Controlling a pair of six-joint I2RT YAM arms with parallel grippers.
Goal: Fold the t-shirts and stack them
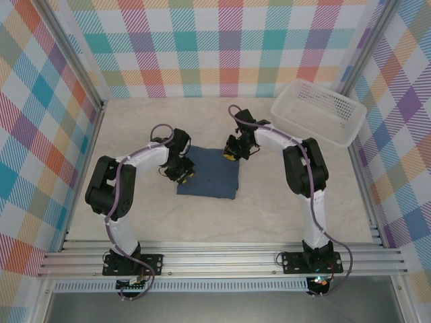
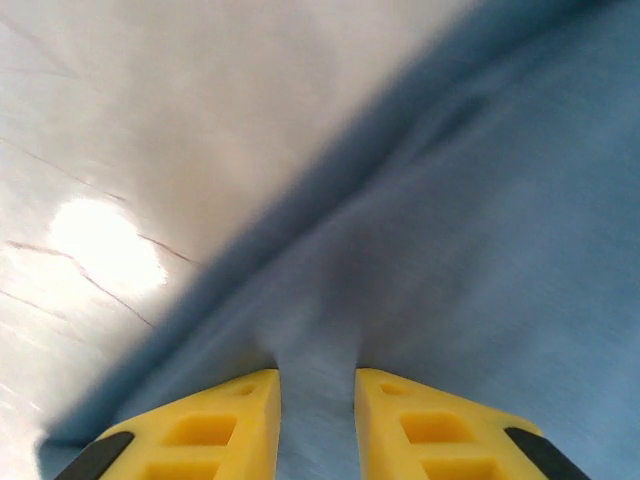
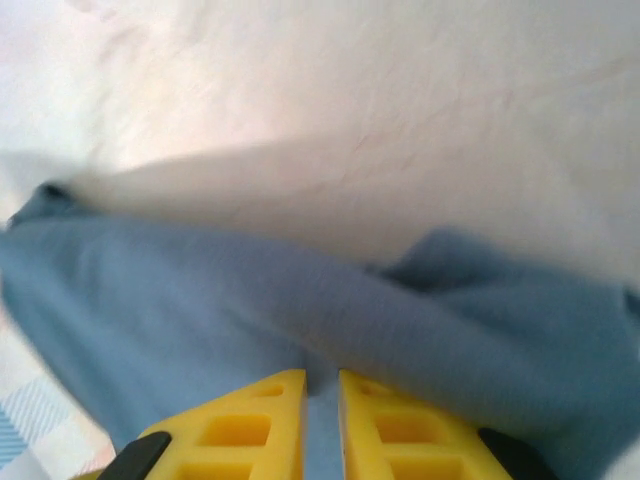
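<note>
Enclosure of multicoloured plaid walls (image 1: 202,54) on three sides, over a pale, faintly veined tabletop (image 1: 269,215). Aluminium rails (image 1: 222,259) along the near edge, well nearer than the white mesh basket (image 1: 311,131), carrying both arm bases.

Left arm (image 1: 114,188): white and black, bolted far to the left of the basket, elbow out, forearm bent back toward the basket side. Right arm (image 1: 306,168): bolted nearer than the basket and a little to its left, elbow raised, forearm reaching leftward.

Basket: seated in the far right corner of the tabletop, set askew to the walls.

T-shirt (image 1: 212,176): dark denim-blue, plain, folded into a rough rectangle and lying flat on the tabletop, left of the basket and nearer than it, well apart from it.

Left gripper (image 1: 182,176): down on the shirt edge farthest from the basket. In the left wrist view (image 2: 317,385), yellow jaws only narrowly parted, with blue t-shirt (image 2: 480,250) cloth lying beneath them, not held; bare tabletop past the cloth edge.

Right gripper (image 1: 232,153): at the far corner of the shirt on the basket side. In the right wrist view (image 3: 322,385), jaws almost together, open a little over the t-shirt (image 3: 200,300) fabric; cloth bunched in soft folds just ahead, bare tabletop beyond.
</note>
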